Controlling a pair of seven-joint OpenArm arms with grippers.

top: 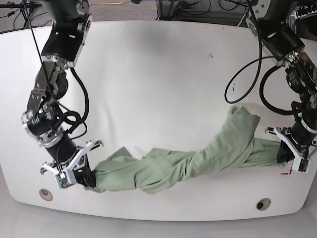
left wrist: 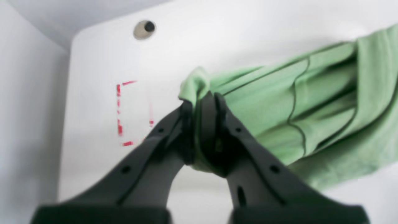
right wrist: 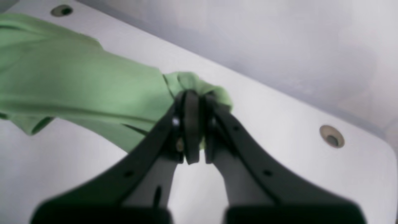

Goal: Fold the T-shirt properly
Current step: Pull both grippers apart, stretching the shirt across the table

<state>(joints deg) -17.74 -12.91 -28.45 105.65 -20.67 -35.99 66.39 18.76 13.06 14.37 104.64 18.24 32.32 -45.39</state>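
The T-shirt [top: 188, 166] stretched in a bunched rope across the white desk [top: 158, 74], each end pinched in a closed claw: left claw [left wrist: 203, 102], right claw [right wrist: 194, 99].

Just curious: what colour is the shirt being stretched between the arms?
Pale sage green, plain; the T-shirt shows best in the base view.

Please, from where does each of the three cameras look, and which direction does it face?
Left wrist: behind the left gripper, jaws shut on the T-shirt, facing the table.
Right wrist: behind the right gripper, likewise pinching cloth.
Base: high, looking down on both arms.
All three views show the T-shirt.
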